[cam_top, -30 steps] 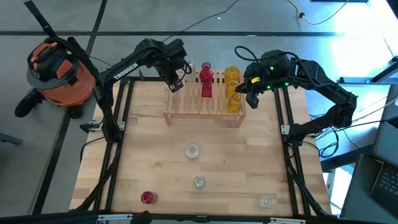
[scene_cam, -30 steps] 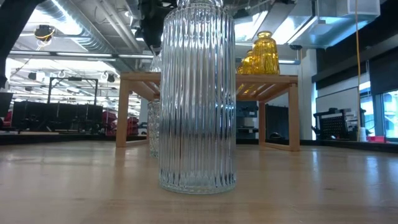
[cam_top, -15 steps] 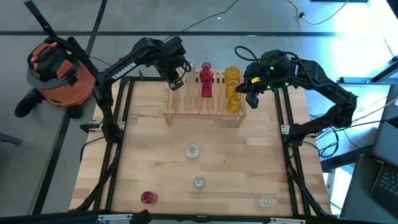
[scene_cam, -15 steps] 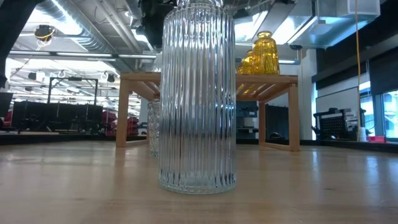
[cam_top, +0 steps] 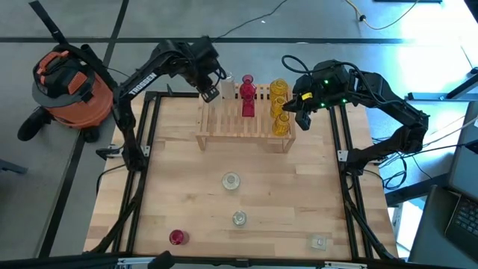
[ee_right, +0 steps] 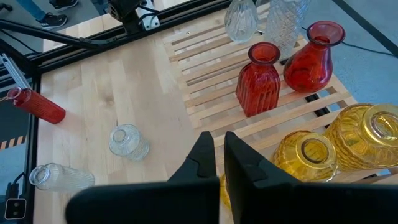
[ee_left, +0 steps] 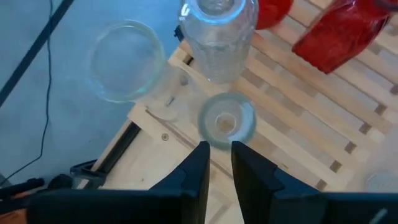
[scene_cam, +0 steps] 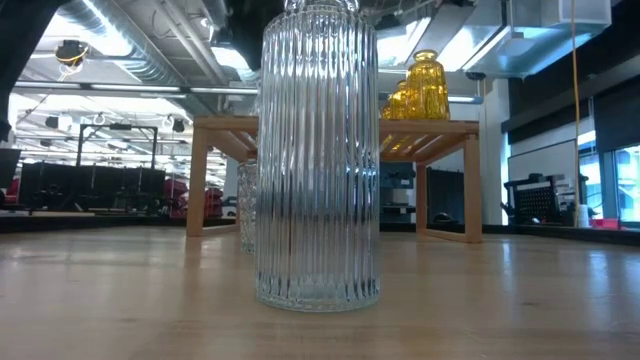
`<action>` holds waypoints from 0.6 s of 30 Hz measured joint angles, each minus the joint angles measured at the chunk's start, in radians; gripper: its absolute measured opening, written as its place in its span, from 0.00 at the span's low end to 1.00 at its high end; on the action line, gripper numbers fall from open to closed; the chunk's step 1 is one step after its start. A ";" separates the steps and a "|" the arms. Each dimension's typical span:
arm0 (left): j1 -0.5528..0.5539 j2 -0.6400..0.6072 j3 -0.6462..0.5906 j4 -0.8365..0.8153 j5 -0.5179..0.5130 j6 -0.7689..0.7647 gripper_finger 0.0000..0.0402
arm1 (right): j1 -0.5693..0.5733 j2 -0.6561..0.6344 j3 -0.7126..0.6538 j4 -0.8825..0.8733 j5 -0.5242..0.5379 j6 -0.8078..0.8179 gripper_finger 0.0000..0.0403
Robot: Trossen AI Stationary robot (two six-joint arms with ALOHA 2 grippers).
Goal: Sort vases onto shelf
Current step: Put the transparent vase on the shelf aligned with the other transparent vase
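My left gripper (ee_left: 216, 163), nearly closed and empty, hangs over the shelf's (cam_top: 246, 123) clear vases (ee_left: 217, 34), grouped by colour.

Ribbed clear vase (scene_cam: 318, 160) upright on counter (scene_cam: 500, 300), close to lens. Behind: shelf (scene_cam: 440, 127) (yellow vases (scene_cam: 424, 88) on top).

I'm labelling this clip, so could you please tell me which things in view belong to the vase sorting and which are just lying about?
Belonging to the job:
- wooden rack
- red vases on the rack
- yellow vases on the rack
- clear vases on the table
- red vase on the table
- left pincer
- right pincer

Just lying about:
- orange vacuum cleaner
- floor cable
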 joint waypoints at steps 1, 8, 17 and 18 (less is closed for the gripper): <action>0.000 0.000 0.007 -0.001 -0.003 -0.005 0.15 | 0.000 0.000 0.000 0.000 0.000 0.000 0.00; -0.001 -0.057 0.023 0.000 0.021 -0.044 0.15 | 0.000 0.000 0.000 -0.004 -0.005 0.001 0.00; -0.038 -0.337 -0.133 0.000 0.297 -0.173 0.15 | 0.032 0.021 0.002 0.032 -0.244 -0.012 0.00; -0.053 -0.372 -0.163 0.002 0.291 -0.190 0.15 | 0.048 0.031 0.002 0.042 -0.259 -0.026 0.00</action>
